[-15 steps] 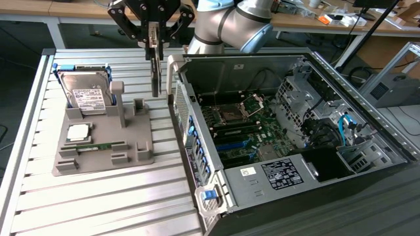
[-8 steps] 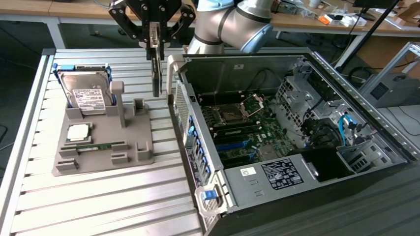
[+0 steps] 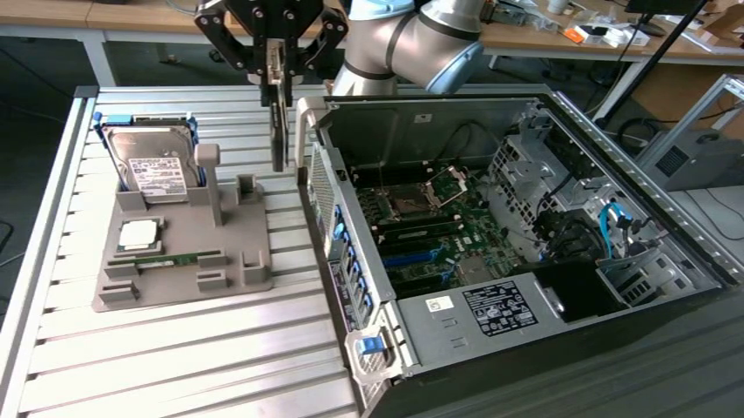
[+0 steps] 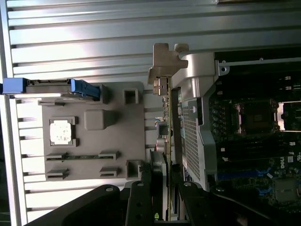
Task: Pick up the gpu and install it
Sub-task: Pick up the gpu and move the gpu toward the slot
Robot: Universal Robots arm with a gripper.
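Exterior view: pincer holds the gpu hanging vertically below it, just beside the open case, on the exterior view's left.

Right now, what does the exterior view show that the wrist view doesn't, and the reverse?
Exterior view: the grey-and-blue robot arm and the labelled metal power supply in the case. Wrist view: the card's tan metal bracket, end-on from above. Both: the thin dark gpu card held upright in the black pincer, between the grey parts tray and the open black computer case; the silver hard drive.
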